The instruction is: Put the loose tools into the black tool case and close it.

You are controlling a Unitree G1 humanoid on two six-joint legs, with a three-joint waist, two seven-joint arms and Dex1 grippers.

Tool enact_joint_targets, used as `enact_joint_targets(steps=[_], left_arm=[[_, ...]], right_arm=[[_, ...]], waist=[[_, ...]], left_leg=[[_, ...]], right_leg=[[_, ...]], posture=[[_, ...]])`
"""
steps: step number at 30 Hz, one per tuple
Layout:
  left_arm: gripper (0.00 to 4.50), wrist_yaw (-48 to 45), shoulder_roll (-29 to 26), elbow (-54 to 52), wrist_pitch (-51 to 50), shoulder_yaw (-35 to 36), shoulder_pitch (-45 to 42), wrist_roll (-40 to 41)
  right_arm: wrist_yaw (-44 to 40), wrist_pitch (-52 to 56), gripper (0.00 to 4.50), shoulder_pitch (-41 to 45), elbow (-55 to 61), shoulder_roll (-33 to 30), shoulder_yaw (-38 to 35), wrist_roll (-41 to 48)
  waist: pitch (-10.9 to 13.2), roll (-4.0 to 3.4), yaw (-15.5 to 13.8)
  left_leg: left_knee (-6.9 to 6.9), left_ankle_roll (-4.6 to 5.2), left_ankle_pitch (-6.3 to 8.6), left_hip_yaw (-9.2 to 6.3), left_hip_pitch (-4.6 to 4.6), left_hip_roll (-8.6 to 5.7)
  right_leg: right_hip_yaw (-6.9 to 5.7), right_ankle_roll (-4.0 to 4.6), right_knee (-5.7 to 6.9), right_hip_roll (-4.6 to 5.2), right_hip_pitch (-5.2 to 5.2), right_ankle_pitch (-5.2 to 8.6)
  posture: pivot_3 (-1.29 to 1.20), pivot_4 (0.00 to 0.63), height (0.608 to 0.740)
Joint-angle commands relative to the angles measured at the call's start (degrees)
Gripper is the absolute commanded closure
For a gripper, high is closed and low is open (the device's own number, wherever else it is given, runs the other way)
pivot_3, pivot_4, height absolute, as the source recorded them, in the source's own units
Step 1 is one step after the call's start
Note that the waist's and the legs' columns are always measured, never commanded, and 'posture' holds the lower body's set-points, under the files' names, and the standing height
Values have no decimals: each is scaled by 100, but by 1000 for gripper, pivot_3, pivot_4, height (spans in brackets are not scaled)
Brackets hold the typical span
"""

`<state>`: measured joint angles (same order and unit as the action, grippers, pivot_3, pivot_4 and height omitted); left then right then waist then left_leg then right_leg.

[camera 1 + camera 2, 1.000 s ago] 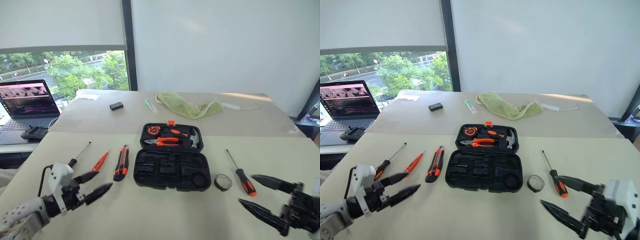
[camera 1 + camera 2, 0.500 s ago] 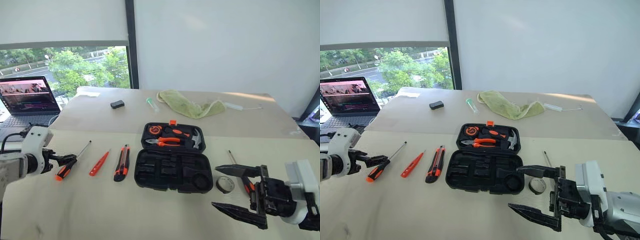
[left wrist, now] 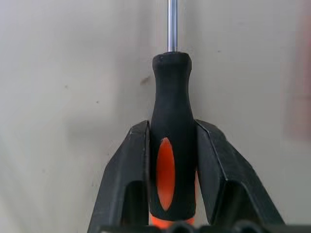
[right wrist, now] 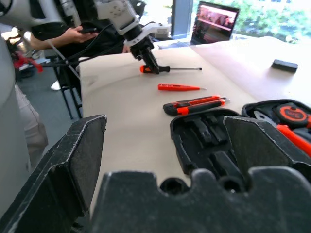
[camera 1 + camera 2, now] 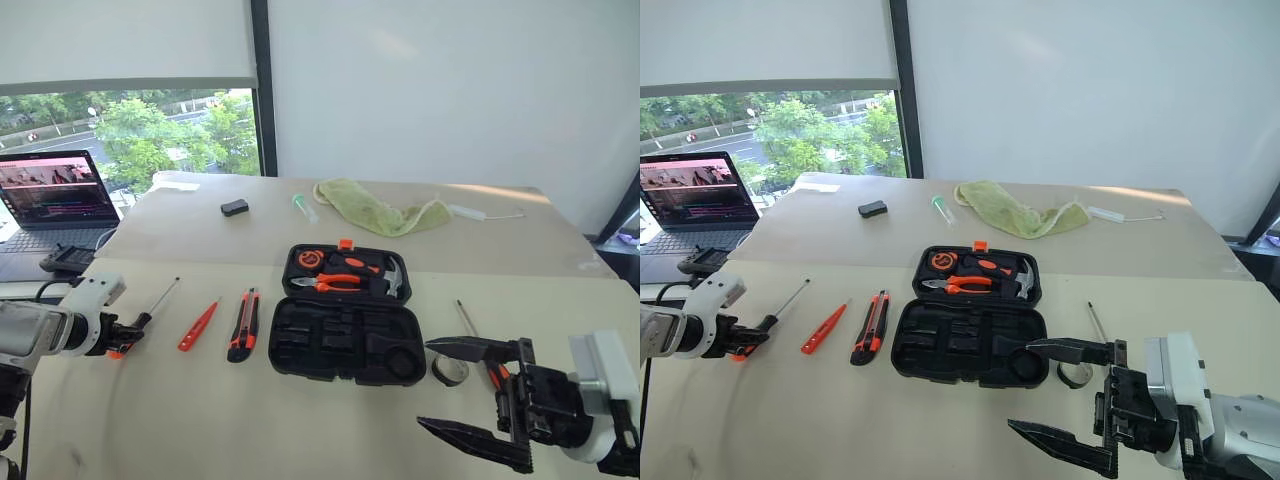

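Left gripper [image 3: 171, 145] is clamping one of two screwdrivers [image 3: 172, 141] – right gripper [image 5: 470, 395] is gaping beside case [image 5: 340, 340].

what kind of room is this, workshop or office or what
Likely an office or lab room: an open laptop on a side desk, a large window with a white roller blind, and beige tables carrying an open black plastic tool case.

Bright, even daylight, head views sharp.
Light comes in from the window [image 5: 130, 130] at left; table [image 5: 300, 420] evenly lit, shadows soft and faint. Near black fingers [image 4: 53, 165] in the right wrist view are blurred; left wrist view slightly soft, washed-out background.
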<state>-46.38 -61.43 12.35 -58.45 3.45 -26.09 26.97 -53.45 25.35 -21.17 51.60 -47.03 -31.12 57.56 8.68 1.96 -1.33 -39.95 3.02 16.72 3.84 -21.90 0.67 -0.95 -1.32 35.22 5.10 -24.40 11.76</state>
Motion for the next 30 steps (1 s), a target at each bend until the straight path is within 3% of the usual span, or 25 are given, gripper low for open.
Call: enact_joint_targets(steps=[1,3,6,9,13,21,30], left_arm=[[3659,-1152,83,-1258,-91,663,-728,1258],[3659,-1775,75,-1833,50,25,-1101,1295],[3659,-2251,624,-1914,1134,-1474,-1961,200],[3659,-2520,1377,-1097,1834,-2578,-2743,-746],[3659,-2797,2351,465,3281,-3573,-3583,-1960],[3659,-3009,3410,2512,4592,-4009,-4162,-3058],[3659,-2875,3922,3262,4764,-3960,-4236,-3761]], right_arm=[[133,-205,0,-280,212,220,-249,-94],[261,-263,0,-470,263,396,-267,-241],[440,-391,0,-1010,423,763,-449,-475],[453,-503,0,-1702,562,1136,-769,-550],[358,-780,0,-2559,659,1599,-1166,-689],[354,-1389,0,-3362,838,2119,-1236,-867],[444,-2123,0,-4035,840,2257,-1024,-1013]], waist=[[5,23,-62],[1,42,-93],[-15,8,-154],[-37,-34,-134],[-30,-22,-70],[-29,-23,50],[-28,-21,4]], left_leg=[[-14,0,0,-12,-17,0],[-33,-2,-1,-23,-38,0],[-34,-24,-14,-26,-24,-30],[-34,40,18,-10,-9,-71],[-58,52,17,-12,-24,-76],[-78,82,36,-13,-41,-69],[-99,109,52,-14,-61,-74]], right_leg=[[-3,0,2,5,-6,0],[-19,-1,5,2,-16,-2],[-35,-12,-4,12,15,-3],[7,-32,-4,19,29,-3],[15,-49,-8,2,22,-8],[28,-74,-4,10,9,7],[24,-91,-11,32,5,10]], posture=[[0,150,740],[0,150,740],[0,150,740],[0,150,740],[0,150,740],[0,150,740],[0,150,740]])
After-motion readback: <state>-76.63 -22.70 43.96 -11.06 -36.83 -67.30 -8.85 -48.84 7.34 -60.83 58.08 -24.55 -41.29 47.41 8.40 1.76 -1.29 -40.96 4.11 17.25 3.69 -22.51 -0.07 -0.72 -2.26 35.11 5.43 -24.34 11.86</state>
